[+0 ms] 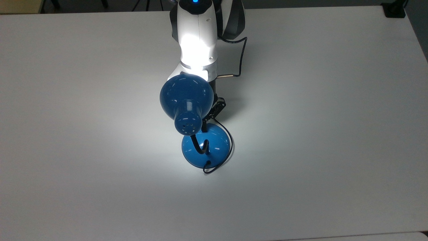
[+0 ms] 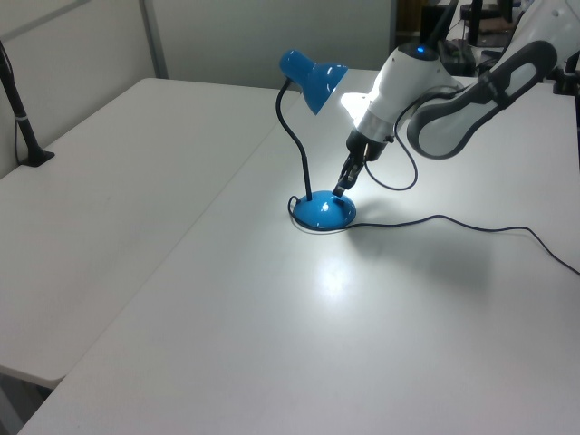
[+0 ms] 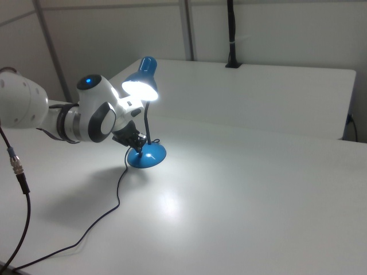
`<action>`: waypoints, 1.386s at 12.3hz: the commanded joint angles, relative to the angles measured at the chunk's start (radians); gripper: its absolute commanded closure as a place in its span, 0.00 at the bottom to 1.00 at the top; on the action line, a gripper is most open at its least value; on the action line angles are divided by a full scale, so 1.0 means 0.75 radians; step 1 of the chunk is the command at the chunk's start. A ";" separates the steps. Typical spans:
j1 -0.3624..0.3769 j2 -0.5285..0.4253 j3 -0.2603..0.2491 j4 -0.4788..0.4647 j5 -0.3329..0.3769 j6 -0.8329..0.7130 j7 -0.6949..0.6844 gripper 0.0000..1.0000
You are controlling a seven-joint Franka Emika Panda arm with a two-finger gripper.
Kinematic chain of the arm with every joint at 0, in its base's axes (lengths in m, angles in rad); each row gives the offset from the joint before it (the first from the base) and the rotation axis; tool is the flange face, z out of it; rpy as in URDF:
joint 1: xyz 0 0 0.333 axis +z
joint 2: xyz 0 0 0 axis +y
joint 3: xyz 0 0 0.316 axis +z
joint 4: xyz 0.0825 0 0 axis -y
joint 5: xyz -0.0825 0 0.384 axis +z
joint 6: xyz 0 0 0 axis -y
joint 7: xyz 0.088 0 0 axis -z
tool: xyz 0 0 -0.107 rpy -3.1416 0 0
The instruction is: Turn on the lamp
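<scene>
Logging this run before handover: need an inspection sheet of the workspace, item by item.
Surface: white table, bare apart from the lamp and cables; bright pool of light on it around the lamp.
Job's things: blue lamp upright on its round base, shade glowing in the right view; lit.
Clutter: nothing seen.
Grippers: gripper just above the base's edge, under the shade; fingers nearly closed.
Cables: thin black lamp cord trails across the table; a second black cable loops beside the arm's wrist.
Surroundings: second white table adjoining, a black post at the far edge, pale wall panels behind.
</scene>
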 commanded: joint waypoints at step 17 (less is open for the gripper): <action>-0.031 -0.447 -0.023 0.419 0.022 -1.437 0.006 0.08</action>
